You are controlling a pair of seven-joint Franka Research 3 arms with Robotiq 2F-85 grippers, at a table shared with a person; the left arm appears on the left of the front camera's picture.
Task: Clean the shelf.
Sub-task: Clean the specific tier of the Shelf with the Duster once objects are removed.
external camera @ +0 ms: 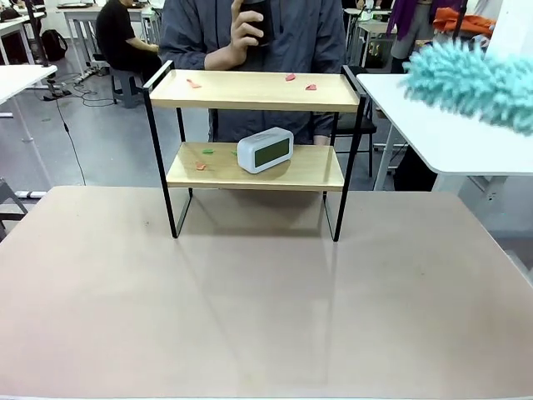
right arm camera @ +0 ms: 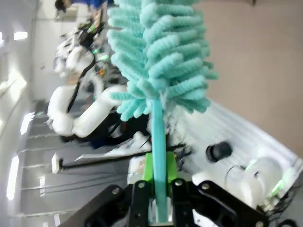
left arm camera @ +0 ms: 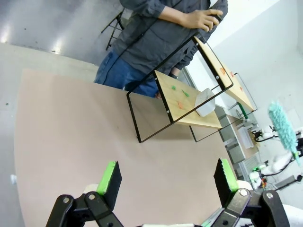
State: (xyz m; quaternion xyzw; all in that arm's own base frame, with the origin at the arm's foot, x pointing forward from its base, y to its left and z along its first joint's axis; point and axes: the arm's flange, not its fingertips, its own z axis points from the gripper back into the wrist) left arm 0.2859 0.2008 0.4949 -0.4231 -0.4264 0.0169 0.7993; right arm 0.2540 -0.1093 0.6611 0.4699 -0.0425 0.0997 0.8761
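STEP: dust top board | two-tier light-wood shelf in thin black metal frame (external camera: pixel 250 93): 12 o'clock on beige counter (external camera: pixel 266 308) | right hand (right arm camera: pixel 158 188): pinching fluffy teal duster (external camera: pixel 475 79), 2 o'clock | left hand (left arm camera: pixel 167 177): spread, empty | HOW: flick red scraps (external camera: pixel 193 82) off lightly, skirt white digital clock (external camera: pixel 265 150)

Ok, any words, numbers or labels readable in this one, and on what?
No text can be read.
The digital clock on the lower board of the shelf: no digits can be made out on its display.
The teal duster: no print visible.
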